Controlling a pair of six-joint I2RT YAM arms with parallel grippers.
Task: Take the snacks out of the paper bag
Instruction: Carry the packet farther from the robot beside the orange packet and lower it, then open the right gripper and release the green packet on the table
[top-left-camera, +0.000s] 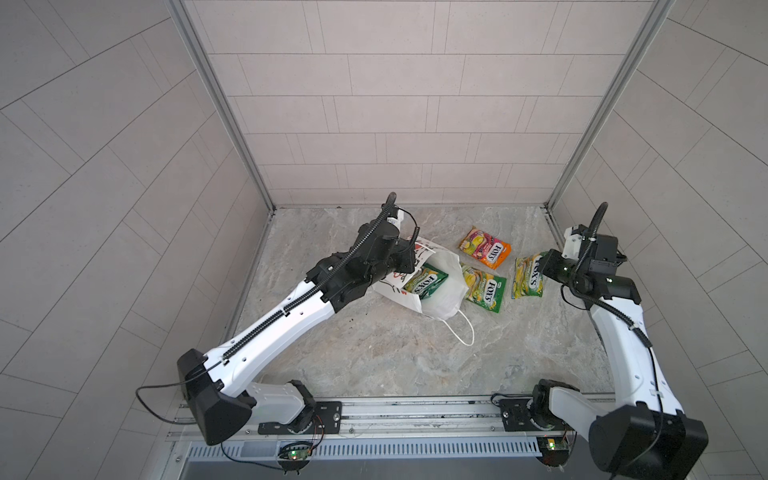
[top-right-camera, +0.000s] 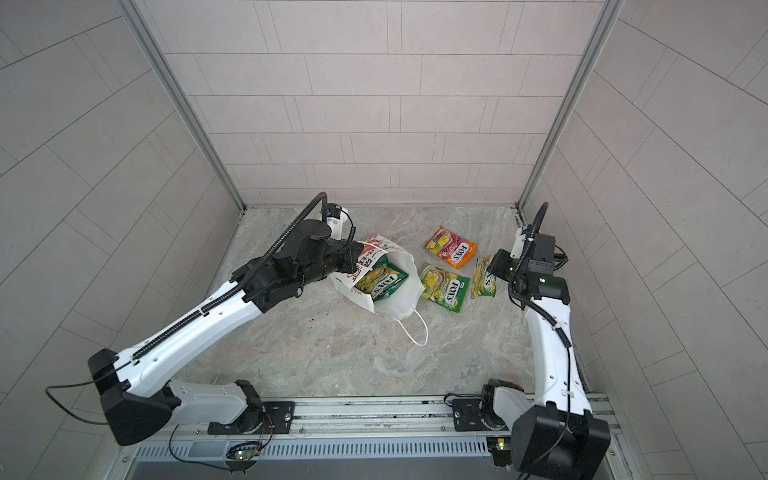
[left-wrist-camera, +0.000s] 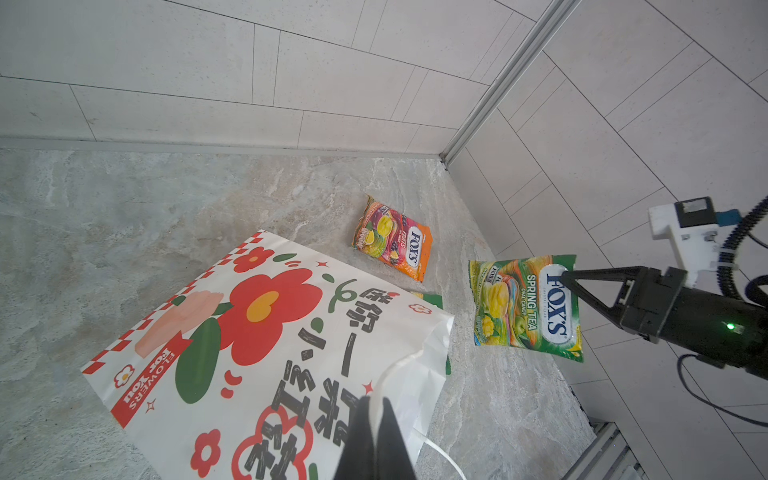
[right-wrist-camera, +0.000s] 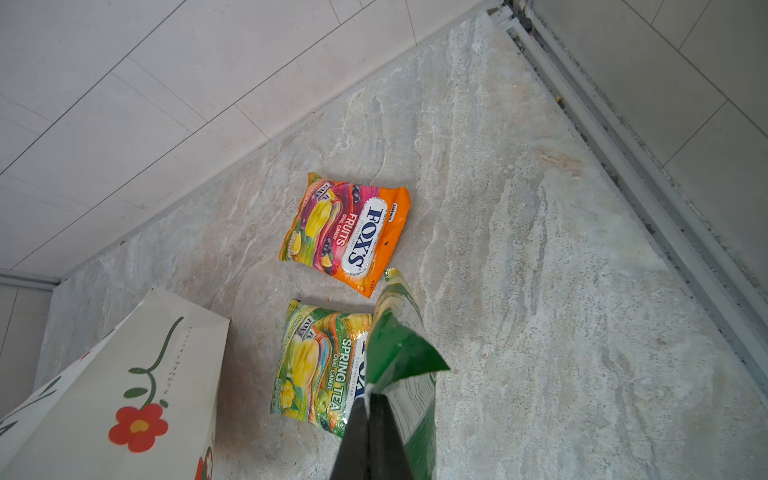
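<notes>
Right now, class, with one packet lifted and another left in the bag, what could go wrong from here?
1. The right tool pinches the held green packet by one edge only; it could slip and land on the green packet on the table.
2. The left tool grips only the paper bag at its rim; pulling might tear it or spill the packet inside the bag.
3. The loose cord handle might snag an arm.

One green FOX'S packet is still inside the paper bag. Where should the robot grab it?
Probably pinch the flat sealed end of the green FOX'S packet that shows in the bag mouth, coming in from the right through the opening. The paper bag lies on its side, the left gripper holds its rim on the left, and the packet lies flat inside.
</notes>
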